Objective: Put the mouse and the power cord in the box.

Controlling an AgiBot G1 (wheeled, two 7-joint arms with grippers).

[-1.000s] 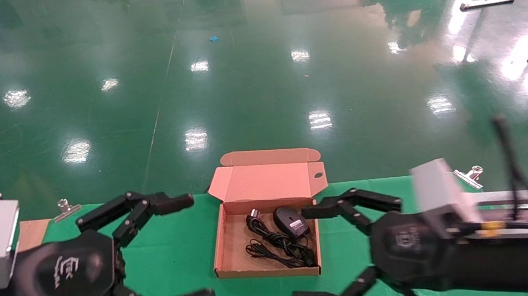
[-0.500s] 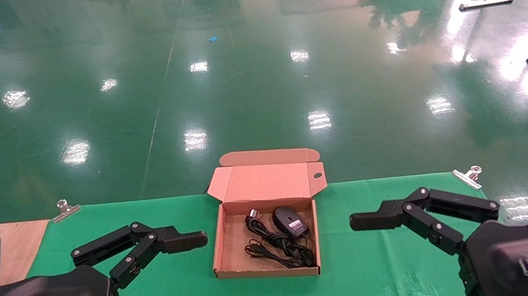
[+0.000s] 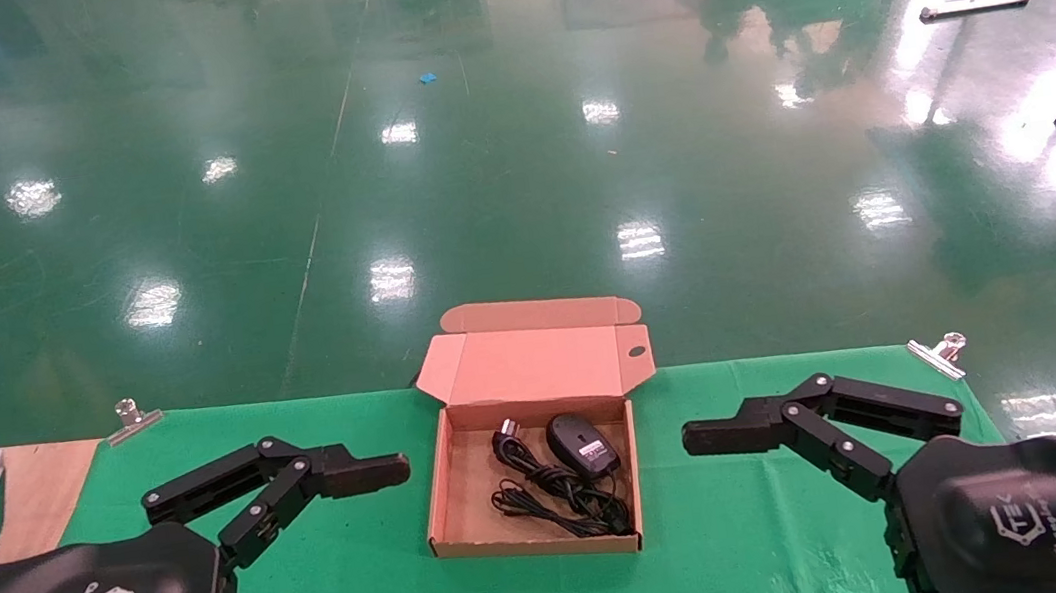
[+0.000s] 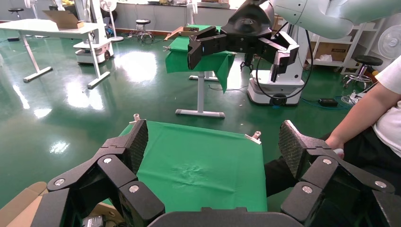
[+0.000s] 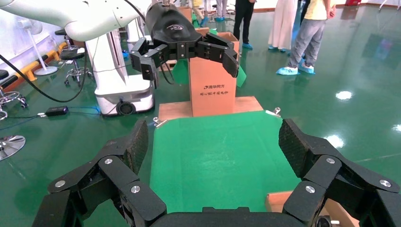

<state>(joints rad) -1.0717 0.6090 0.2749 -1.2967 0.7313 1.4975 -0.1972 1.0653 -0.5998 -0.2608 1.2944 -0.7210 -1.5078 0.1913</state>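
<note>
The box (image 3: 443, 508) lies open at mid-table on the green cloth (image 3: 339, 561), its lid standing up at the back. Inside it rest the mouse (image 3: 581, 443), label side up, and the power cord (image 3: 552, 490), a loose black bundle with its plug end near the back wall. To the box's left my left gripper (image 4: 213, 142) is open with nothing in it, one of its fingers (image 3: 359, 475) aimed at the box. On the other side my right gripper (image 5: 213, 142) stands open and empty too, its finger (image 3: 736, 432) pointing inward. A box corner (image 5: 279, 201) shows in the right wrist view.
Metal clips (image 3: 132, 418) (image 3: 938, 352) hold the cloth at the table's far corners. Bare wood (image 3: 39, 498) shows at the left end. A tall cardboard carton (image 5: 213, 85) stands on the left end. A person's arm (image 4: 359, 123) is near the right end.
Both arms have drawn back from the box toward the front corners; the right gripper moved right, away from the box's side. The mouse and cord lie unchanged in the box.
</note>
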